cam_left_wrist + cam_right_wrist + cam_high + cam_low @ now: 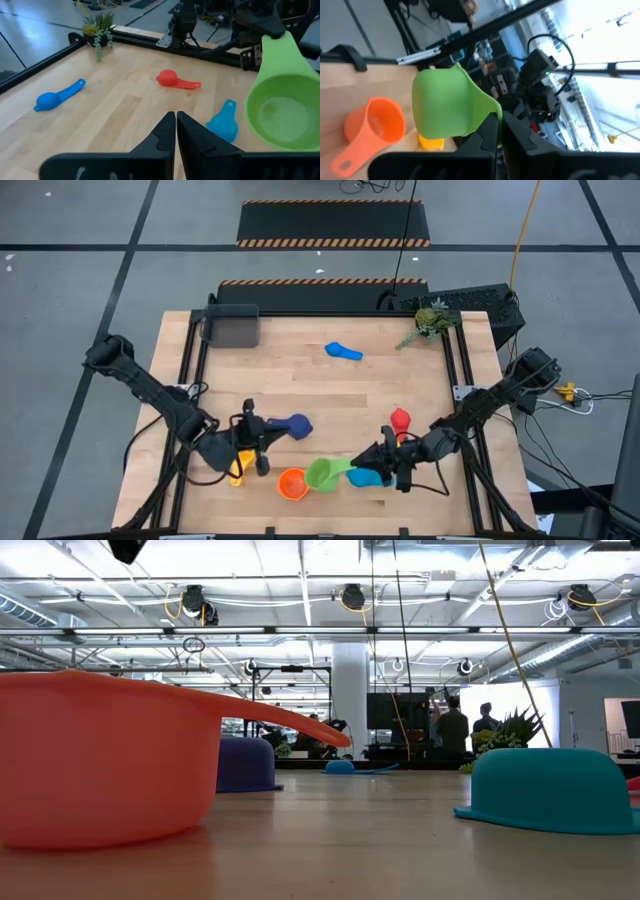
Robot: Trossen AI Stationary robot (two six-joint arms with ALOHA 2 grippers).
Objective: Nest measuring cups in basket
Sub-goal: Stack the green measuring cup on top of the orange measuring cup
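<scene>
Green measuring cup (447,105), smooth rounded plastic, is off the table, its flat handle pinched in the right gripper (499,131) near the front edge, just beside the orange cup (292,483) and a light blue cup (362,477); the basket (232,326), a dark grey rounded bin, sits well apart at the far left corner. Left gripper (176,131) has its fingers pressed together, holding nothing, near the yellow cup (237,468) and dark blue cup (296,425). Only the low view shows the room with two distant people (452,726); the high and left wrist views show the pale wooden table (300,380), red cup (400,420) and second light blue cup (343,351).
</scene>
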